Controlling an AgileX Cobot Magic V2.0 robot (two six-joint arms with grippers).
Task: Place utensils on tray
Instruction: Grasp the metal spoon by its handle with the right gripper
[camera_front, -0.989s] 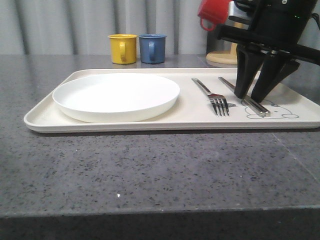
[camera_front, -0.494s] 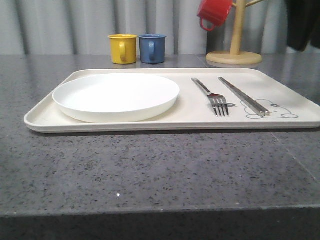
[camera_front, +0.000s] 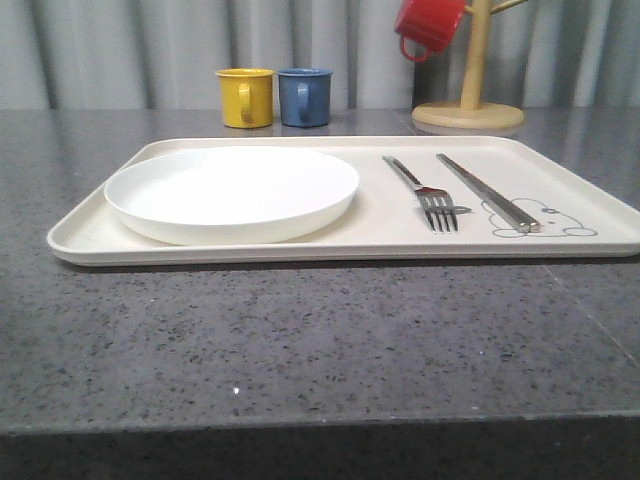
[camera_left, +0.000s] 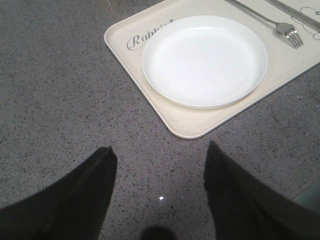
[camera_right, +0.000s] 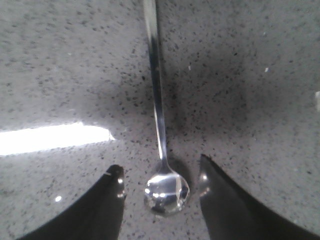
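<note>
- Front view: the right arm, which stood over the chopsticks (camera_front: 488, 192) a second ago, has left this view; the chopsticks lie released on the tray (camera_front: 90, 240), just beside the fork (camera_front: 428, 196).
- A round white plate (camera_front: 232, 190) occupies the tray's left half.
- Right wrist view: the right gripper (camera_right: 159, 186), jaws open and empty, now hangs over the spoon (camera_right: 161, 145), which lies on the grey desk (camera_right: 60, 75), bowl between the fingertips.
- Left wrist view: the left gripper (camera_left: 159, 162), jaws open, idles above the desk near the tray corner.
- Judgement: two utensils placed; the spoon is the last, and its grasp comes next.
</note>
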